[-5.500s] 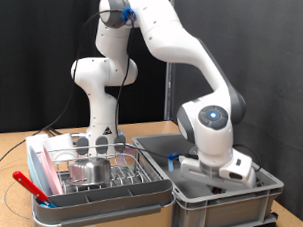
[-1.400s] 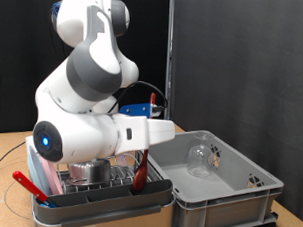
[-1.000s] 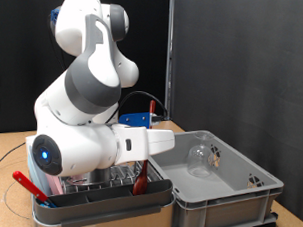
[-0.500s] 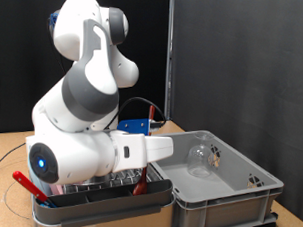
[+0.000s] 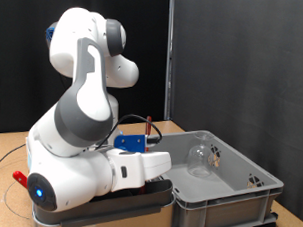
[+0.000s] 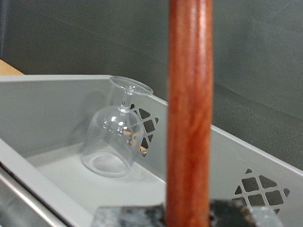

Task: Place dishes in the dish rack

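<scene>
Arm now folded low over dish rack [image 5: 159,190], mostly hiding it; slightly higher a second ago. Gripper partly seen in exterior view; jaws closed on red utensil. Red utensil [image 6: 190,104] upright, close before wrist camera. Clear glass [image 5: 198,158] remains in grey bin [image 5: 250,202], at 3 o'clock from rack.

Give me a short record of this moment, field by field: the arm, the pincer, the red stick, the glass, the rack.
arm: bent low over the rack side, at the exterior view's left
pincer: partly seen in the exterior view; its fingers are closed on the red stick in the wrist view
red stick: upright, close in front of the wrist camera
glass: upside down, standing straight, in the grey bin
rack: mostly covered by the arm; only its tray's edge shows
</scene>
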Controlling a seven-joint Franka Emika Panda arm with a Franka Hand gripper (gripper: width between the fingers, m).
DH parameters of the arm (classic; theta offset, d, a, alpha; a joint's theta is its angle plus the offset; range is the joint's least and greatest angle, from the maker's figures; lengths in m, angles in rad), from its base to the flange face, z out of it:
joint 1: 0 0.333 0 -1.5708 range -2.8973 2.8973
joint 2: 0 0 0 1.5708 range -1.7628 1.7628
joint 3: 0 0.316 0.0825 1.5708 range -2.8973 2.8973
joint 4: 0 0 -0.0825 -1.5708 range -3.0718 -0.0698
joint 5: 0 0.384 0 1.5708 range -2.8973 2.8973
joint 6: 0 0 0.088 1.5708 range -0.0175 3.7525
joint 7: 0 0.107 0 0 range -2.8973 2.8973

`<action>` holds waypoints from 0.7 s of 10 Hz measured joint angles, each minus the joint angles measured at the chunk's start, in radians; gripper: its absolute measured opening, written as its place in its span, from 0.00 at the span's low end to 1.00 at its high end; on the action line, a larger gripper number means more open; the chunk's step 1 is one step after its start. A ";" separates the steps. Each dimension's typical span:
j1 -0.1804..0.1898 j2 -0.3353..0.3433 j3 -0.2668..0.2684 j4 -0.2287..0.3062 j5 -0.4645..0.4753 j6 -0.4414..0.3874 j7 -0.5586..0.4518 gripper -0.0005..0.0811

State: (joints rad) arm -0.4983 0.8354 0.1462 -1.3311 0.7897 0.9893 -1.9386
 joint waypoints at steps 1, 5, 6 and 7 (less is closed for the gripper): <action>0.000 0.009 0.000 0.008 0.000 0.000 0.000 0.10; 0.000 0.010 0.000 0.013 -0.003 0.001 -0.009 0.28; 0.001 0.010 0.000 0.013 -0.003 0.001 -0.012 0.49; 0.003 0.006 0.000 0.011 -0.013 0.018 -0.015 0.49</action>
State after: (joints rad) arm -0.4951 0.8413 0.1460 -1.3200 0.7769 1.0075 -1.9541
